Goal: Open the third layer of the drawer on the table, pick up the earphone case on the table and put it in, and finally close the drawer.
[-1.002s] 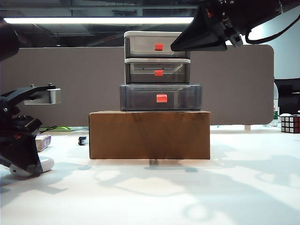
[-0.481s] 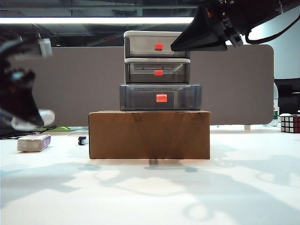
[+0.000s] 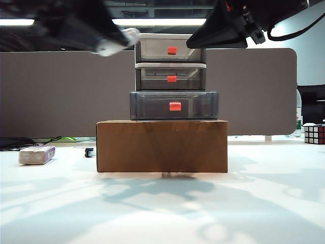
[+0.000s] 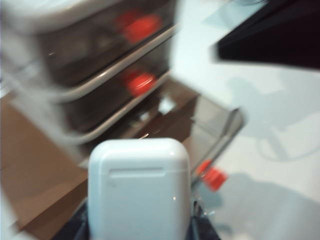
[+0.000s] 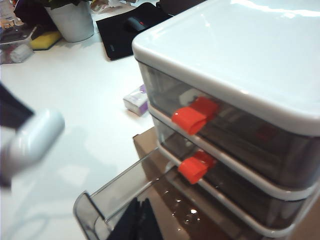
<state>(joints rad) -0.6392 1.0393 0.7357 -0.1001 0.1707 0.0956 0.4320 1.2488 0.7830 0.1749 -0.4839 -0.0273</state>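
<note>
The drawer (image 3: 170, 76) stands on a brown cardboard box (image 3: 161, 146). Its third layer (image 3: 152, 105) is pulled out toward the camera, its inside showing bare in the right wrist view (image 5: 92, 210) and in the left wrist view (image 4: 220, 135). My left gripper (image 3: 104, 40) is blurred, high up beside the top tier, and shut on the white earphone case (image 3: 119, 40). The case (image 4: 139, 190) fills the bottom middle of the left wrist view, above the unit's front and to one side of the open drawer. It also appears blurred in the right wrist view (image 5: 35, 137). My right gripper (image 5: 140, 220) is shut and hangs over the open drawer, high at the unit's right (image 3: 193, 48).
A greyish block with a purple edge (image 3: 36, 154) lies on the table (image 3: 162, 213) at the left, with a small black item (image 3: 89, 152) nearer the box. A Rubik's cube (image 3: 314, 134) sits at the far right. A grey partition (image 3: 61, 91) stands behind.
My left gripper lifted the earphone case off the table at the far left and swung it up and right to the top of the drawer unit. The right arm has moved up slightly.
</note>
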